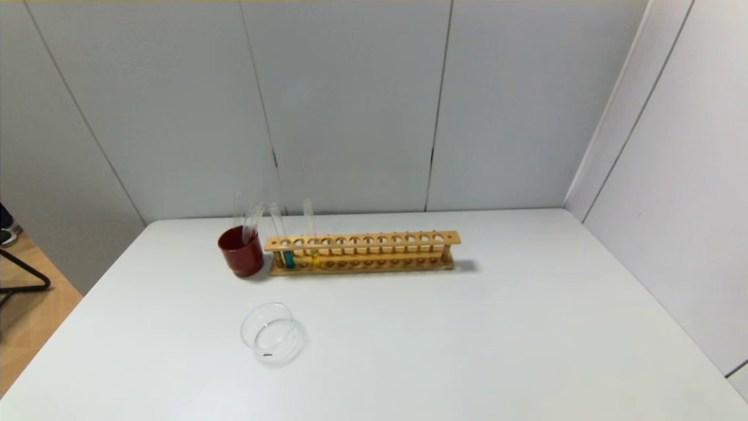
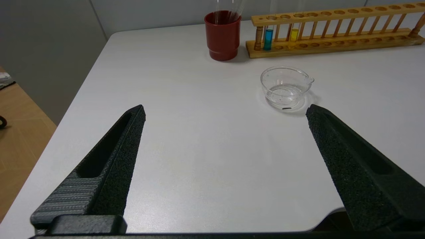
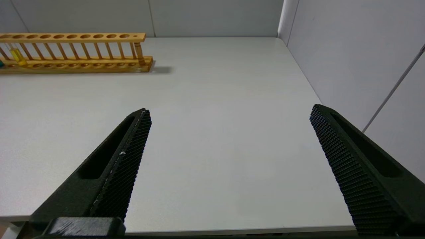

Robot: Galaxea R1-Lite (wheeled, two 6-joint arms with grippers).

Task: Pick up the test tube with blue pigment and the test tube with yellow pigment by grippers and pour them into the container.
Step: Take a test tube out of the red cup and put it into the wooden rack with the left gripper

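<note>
Both tubes stand in the wooden rack at its red-cup end: blue tube first, yellow tube beside it. The container sits on the tabletop, nearer you. Left gripper and right gripper hover at the near edge, jaws wide, empty. Approach each tube above the rack's top rail (clear glass, slippery), close gently, lift straight up.

The cup stands left of the rack — the container before both.
</note>
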